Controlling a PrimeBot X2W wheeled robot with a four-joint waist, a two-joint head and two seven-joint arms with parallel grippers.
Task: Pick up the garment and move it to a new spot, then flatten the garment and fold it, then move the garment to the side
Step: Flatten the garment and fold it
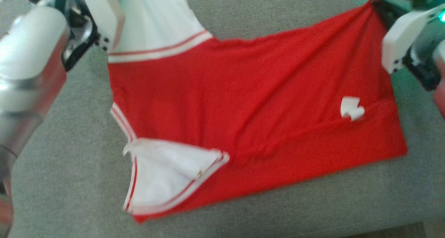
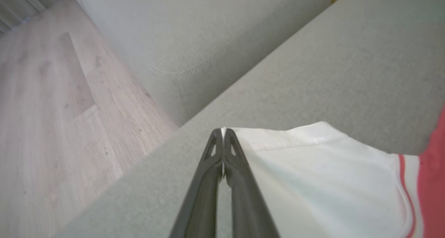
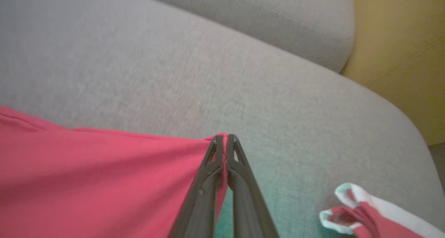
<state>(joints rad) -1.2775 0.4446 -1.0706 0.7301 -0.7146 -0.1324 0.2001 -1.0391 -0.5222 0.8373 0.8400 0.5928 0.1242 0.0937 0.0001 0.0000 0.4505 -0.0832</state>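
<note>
A red garment [image 1: 243, 102] with white, red-striped sleeves and a small white tag lies spread on the grey sofa seat [image 1: 69, 161]. One white sleeve [image 1: 167, 175] is folded over at its near left. In the left wrist view my left gripper [image 2: 223, 131] is shut on the corner of the other white sleeve [image 2: 313, 182]. My right gripper [image 3: 225, 137] is shut on a corner of the red cloth [image 3: 104, 175], which pulls into taut creases. In the head view its dark fingers [image 1: 382, 8] meet that corner at the upper right.
The seat's front edge runs along the bottom right of the head view. Wooden floor [image 2: 52, 109] lies beyond the sofa's end. A yellow surface [image 3: 399, 57] stands past the sofa's back cushion. A small red-and-white fold of cloth [image 3: 351, 213] lies beside the right gripper.
</note>
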